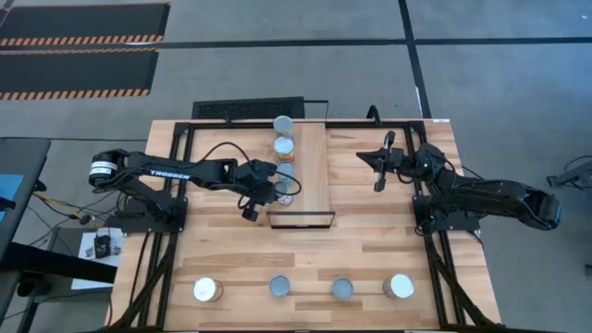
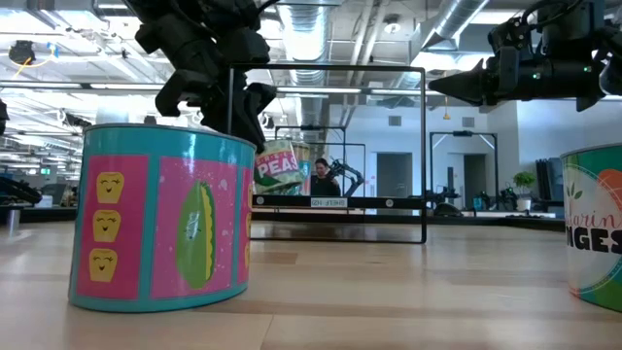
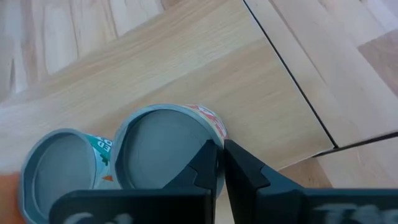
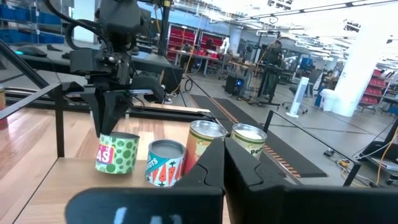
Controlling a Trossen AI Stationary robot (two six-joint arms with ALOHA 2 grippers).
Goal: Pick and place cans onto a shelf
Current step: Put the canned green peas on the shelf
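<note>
Several cans stand in a row along the left edge of the shelf (image 1: 314, 176), their bases on its planks. My left gripper (image 1: 280, 190) is shut on the one nearest the table's near edge, a green-dotted can (image 4: 117, 152) with a grey top (image 3: 158, 146). Its neighbour (image 3: 62, 165) stands close beside it. My right gripper (image 1: 363, 156) hangs shut above the table right of the shelf, holding nothing. Several more cans (image 1: 280, 287) stand in a line along the table's near edge. My left gripper pinches the can's rim (image 3: 214, 138) between its two fingers. One finger (image 3: 202, 165) lies over the grey top and the other outside the wall. The fingers slant down from the table's left. The can is tilted in the gripper's hold.
The shelf's black frame (image 2: 425, 156) rises around the planks. Bare planks lie right of the can row. In the low view a teal and pink can (image 2: 160, 219) and another can (image 2: 598, 233) stand close to the camera. A person (image 2: 321, 175) is far behind the table.
</note>
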